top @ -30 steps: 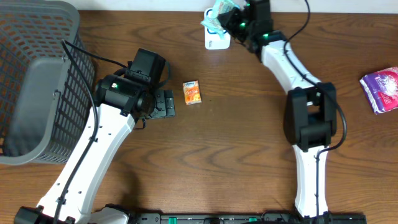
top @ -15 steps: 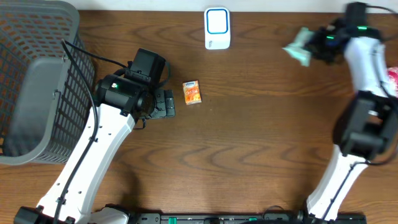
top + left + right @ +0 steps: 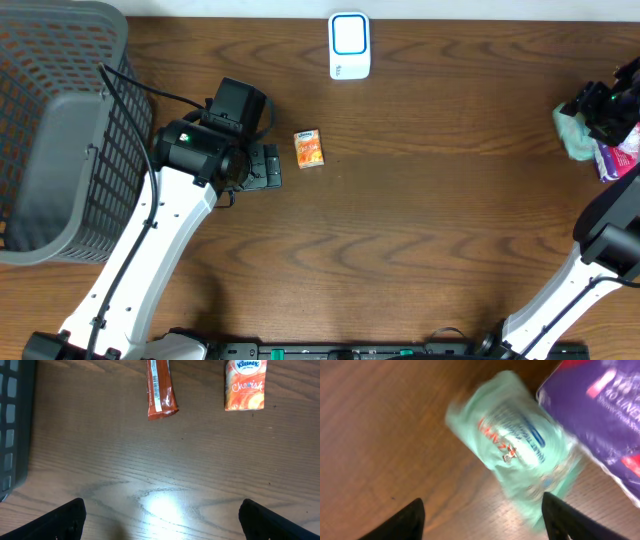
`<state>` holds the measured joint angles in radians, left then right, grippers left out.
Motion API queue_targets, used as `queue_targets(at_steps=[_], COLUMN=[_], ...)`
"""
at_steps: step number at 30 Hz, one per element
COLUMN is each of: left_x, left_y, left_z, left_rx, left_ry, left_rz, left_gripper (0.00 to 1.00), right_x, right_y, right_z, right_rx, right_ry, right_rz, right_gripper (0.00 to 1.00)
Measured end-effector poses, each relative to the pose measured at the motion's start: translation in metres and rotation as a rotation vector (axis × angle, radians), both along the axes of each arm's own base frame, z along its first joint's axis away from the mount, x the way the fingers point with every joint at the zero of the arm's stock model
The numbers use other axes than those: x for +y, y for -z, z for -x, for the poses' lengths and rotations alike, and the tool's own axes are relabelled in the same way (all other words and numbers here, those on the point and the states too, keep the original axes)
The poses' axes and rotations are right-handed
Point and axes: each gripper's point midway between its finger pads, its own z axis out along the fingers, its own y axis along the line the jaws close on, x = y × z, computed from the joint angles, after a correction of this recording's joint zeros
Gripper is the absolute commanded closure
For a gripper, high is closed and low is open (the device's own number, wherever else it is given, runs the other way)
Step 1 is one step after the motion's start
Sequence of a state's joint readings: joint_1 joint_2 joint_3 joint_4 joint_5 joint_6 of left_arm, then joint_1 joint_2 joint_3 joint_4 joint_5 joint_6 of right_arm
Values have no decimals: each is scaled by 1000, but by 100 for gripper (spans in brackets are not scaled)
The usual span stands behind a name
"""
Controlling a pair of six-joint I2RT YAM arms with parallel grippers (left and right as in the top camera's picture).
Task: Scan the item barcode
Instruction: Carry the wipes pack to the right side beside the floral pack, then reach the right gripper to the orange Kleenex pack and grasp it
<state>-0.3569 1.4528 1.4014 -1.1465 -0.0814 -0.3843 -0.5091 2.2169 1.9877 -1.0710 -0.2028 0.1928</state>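
Overhead view takes in the whole desk (image 3: 420, 230): a white scanner (image 3: 349, 45) at the far edge, a grey basket (image 3: 60, 130) at the left edge, and the green packet (image 3: 573, 132) near the right edge, against a purple pack (image 3: 625, 155), with the right hand (image 3: 600, 108) over it.

Left wrist view adds a red-brown wrapper (image 3: 160, 390) with a printed barcode, unseen from above, beside an orange tissue pack (image 3: 245, 385). The left hand (image 3: 160, 520) is spread wide, grasping nothing.

Right wrist view, blurred, shows the packet crumpled, pale green with red and blue print. It lies free beyond the released right hand's fingers (image 3: 400, 522).
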Motion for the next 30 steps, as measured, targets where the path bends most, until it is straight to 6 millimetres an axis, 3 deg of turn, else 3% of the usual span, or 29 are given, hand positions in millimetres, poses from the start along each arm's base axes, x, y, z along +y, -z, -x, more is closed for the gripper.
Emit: queue_targets(at_steps=[6, 11, 14, 18, 19, 20, 21, 27, 30], left_x=[0, 0, 0, 0, 0, 0, 0, 0, 0], left_y=[0, 0, 0, 0, 0, 0, 0, 0, 0], left_z=[0, 0, 0, 0, 0, 0, 0, 0, 0], left_rx=[0, 0, 0, 0, 0, 0, 0, 0, 0], left_ry=[0, 0, 0, 0, 0, 0, 0, 0, 0], left_rz=[0, 0, 0, 0, 0, 0, 0, 0, 0], left_gripper=[2, 2, 2, 2, 2, 2, 2, 2, 2], right_x=[15, 61, 113, 225, 238, 262, 287, 426, 478], right_y=[3, 3, 0, -9, -9, -10, -11, -4, 11], right_z=[3, -9, -19, -21, -21, -20, -18, 2, 15], right_rx=[38, 39, 25, 20, 21, 21, 22, -18, -18], right_ry=[-35, -135, -237, -459, -490, -541, -596, -906, -989], right_rz=[-13, -56, -133, -284, -290, -299, -302, -285, -277], right_gripper=[25, 28, 36, 36, 36, 25, 3, 1, 5])
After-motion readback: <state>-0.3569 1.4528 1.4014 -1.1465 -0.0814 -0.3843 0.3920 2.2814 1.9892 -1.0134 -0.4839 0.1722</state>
